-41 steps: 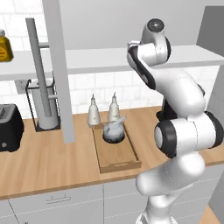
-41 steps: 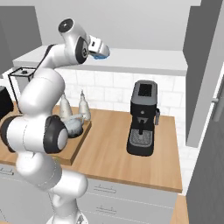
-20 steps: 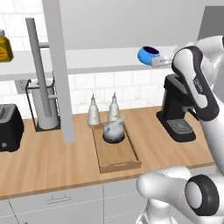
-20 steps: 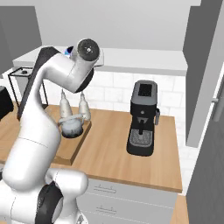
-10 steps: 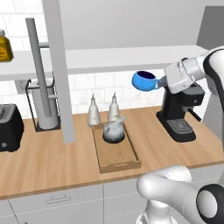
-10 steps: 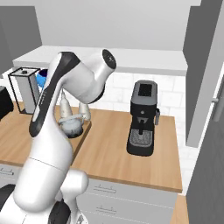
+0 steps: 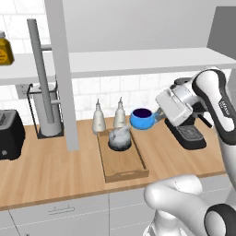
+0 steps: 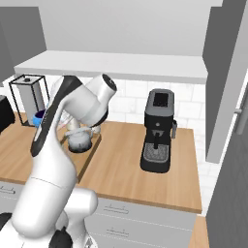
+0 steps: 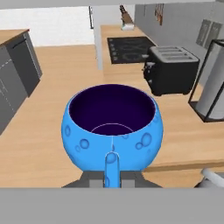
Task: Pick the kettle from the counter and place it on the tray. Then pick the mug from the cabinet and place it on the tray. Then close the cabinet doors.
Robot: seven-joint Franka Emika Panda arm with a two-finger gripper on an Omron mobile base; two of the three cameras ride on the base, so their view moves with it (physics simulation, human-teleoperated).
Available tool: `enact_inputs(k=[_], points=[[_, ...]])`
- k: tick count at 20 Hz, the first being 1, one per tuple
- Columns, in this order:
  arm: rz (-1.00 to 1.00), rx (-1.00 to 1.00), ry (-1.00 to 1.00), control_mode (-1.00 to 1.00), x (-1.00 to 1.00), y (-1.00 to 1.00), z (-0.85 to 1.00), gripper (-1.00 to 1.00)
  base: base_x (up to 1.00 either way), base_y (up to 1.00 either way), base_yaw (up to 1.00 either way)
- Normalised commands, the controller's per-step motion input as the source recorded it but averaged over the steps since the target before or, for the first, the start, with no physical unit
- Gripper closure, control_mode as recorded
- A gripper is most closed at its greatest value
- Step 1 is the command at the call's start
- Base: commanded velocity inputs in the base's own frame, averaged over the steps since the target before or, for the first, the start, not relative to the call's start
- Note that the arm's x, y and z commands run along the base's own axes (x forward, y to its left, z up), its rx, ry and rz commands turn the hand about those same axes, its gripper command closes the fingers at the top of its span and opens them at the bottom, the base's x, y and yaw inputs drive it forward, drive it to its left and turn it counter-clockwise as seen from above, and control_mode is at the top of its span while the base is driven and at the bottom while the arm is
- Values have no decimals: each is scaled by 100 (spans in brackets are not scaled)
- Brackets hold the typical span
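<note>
Fingers of my gripper are pinched nearly together on the little side handle of the blue mug, so I am carrying it by the handle with its dark inside facing up. In the hand view the mug sits upright just beyond the fingertips, handle toward me.

From the left base view the mug hangs in the air above the counter, just off the far right corner of the wooden tray. The kettle already sits at the tray's far end, close below and to the left of the mug.

What matters for the set-down, as I judge it: the bare tray floor lies nearer the robot than the kettle, so I would bring the mug leftward and toward the base, then lower, keeping clear of the kettle's arched handle.
</note>
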Motion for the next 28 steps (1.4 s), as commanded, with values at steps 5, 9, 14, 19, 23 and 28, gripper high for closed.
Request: enact_inputs(k=[5, 9, 14, 19, 23, 28], points=[[8, -3, -9, -100, -8, 18, -100, 100, 0, 0, 0], [2, 0, -7, -100, 0, 9, -100, 100, 0, 0, 0], [0, 0, -1, -100, 18, 0, -84, 100, 0, 0, 0], [1, 5, 3, -100, 55, 0, -48, 100, 0, 0, 0], [0, 6, 5, -100, 68, 0, -45, 100, 0, 0, 0], [1, 6, 11, -100, 74, 0, -41, 100, 0, 0, 0]])
